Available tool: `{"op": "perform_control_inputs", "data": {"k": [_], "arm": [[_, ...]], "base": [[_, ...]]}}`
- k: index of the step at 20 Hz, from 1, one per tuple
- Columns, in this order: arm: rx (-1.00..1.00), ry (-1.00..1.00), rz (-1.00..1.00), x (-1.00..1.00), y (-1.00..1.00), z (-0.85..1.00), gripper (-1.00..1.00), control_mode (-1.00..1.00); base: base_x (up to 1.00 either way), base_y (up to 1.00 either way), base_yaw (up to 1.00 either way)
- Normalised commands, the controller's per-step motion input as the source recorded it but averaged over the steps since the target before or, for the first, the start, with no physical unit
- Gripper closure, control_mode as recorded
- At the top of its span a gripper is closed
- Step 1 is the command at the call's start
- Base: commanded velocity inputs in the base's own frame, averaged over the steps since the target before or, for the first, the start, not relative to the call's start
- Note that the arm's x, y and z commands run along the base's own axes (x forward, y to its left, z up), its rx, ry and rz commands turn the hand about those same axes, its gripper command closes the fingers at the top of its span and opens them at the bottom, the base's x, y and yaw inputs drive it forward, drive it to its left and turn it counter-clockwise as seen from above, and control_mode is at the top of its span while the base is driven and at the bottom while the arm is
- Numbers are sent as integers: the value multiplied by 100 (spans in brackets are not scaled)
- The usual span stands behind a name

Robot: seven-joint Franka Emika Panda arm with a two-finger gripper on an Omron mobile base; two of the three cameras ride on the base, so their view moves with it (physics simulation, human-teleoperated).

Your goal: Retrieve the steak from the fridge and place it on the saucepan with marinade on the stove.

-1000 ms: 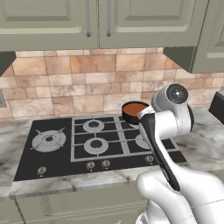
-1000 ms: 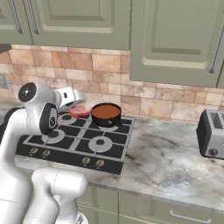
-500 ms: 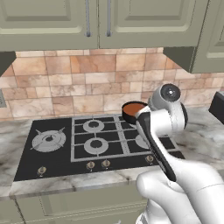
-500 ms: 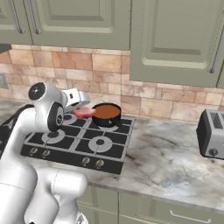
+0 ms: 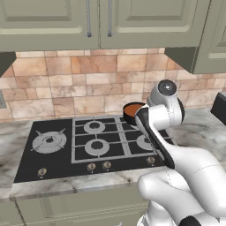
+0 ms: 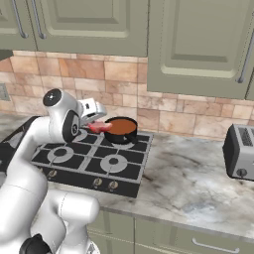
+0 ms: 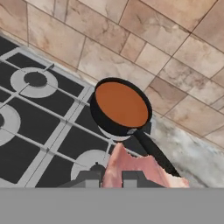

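Now the hand (image 6: 97, 123) was clamped on the steak (image 6: 100, 127), holding it in the air just beside the saucepan with marinade (image 6: 121, 130), which sat on the stove (image 6: 74, 163).

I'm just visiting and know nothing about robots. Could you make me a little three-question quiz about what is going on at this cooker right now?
1. True or false: the steak already lies inside the saucepan.
2. What does the gripper have between its fingers? A) a spoon B) the steak C) a knob
3. Fill in: the liquid in the saucepan is ____ in colour.

Key
1. False. The steak is held in the air just beside the saucepan, on the side toward the arm, above the stove.
2. B. The gripper is shut on the pink-red steak.
3. Orange-brown, as the hand view shows.
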Motion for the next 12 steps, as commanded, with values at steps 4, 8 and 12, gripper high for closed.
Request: {"op": "perform_control_inputs", "data": {"k": [4, 8, 12], "arm": [[0, -8, 0, 14, 0, -21, 100, -100], [0, -8, 0, 16, 0, -16, 100, -100], [0, -1, 0, 13, 0, 0, 100, -100]], "base": [[0, 0, 0], [0, 0, 0], [0, 0, 0]]}}
